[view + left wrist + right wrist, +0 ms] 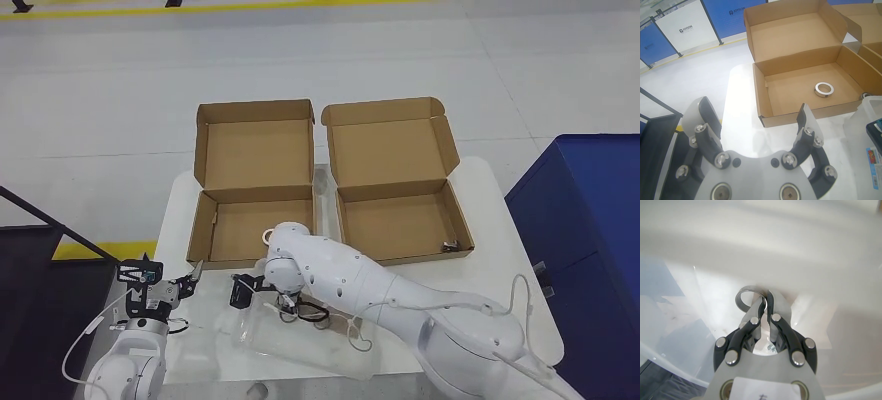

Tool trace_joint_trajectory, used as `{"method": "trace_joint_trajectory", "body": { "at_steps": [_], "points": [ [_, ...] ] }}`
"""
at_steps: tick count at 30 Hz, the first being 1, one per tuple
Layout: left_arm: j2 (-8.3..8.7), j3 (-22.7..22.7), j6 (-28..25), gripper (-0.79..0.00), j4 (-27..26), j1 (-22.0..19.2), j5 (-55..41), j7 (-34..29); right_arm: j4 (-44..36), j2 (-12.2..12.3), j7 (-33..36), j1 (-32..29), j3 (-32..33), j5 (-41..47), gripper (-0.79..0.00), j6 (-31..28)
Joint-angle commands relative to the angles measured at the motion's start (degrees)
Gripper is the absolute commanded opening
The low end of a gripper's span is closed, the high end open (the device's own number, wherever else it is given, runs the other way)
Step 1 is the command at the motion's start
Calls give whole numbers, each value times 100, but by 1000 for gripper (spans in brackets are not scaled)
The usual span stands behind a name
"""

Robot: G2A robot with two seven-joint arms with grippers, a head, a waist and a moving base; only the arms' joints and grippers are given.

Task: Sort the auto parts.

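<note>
While your right hand (766,300) pinches a metal ring (739,303) over the clear bin (260,345), one silver collar (816,89) lies in the left box (205,225) and a small dark part (452,244) in the right box (400,228). Your left hand (754,105) hangs open at the counter's (490,200) near-left edge.
</note>
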Motion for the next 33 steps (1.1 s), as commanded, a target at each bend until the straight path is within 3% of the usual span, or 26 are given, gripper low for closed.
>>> {"method": "trace_joint_trajectory", "body": {
  "at_steps": [1,8,16,33],
  "points": [
    [0,0,0,0,0,0,0,0,-20,27,-14,69,23,128,-785,-15],
    [0,0,0,0,0,0,0,0,-463,417,-36,237,139,1094,-785,-38],
    [0,0,0,0,0,0,0,0,-1554,1320,-438,337,-24,2540,-785,-441],
    [0,0,0,0,0,0,0,0,-1594,1351,-433,325,-24,2538,-785,-435]
  ]
}}
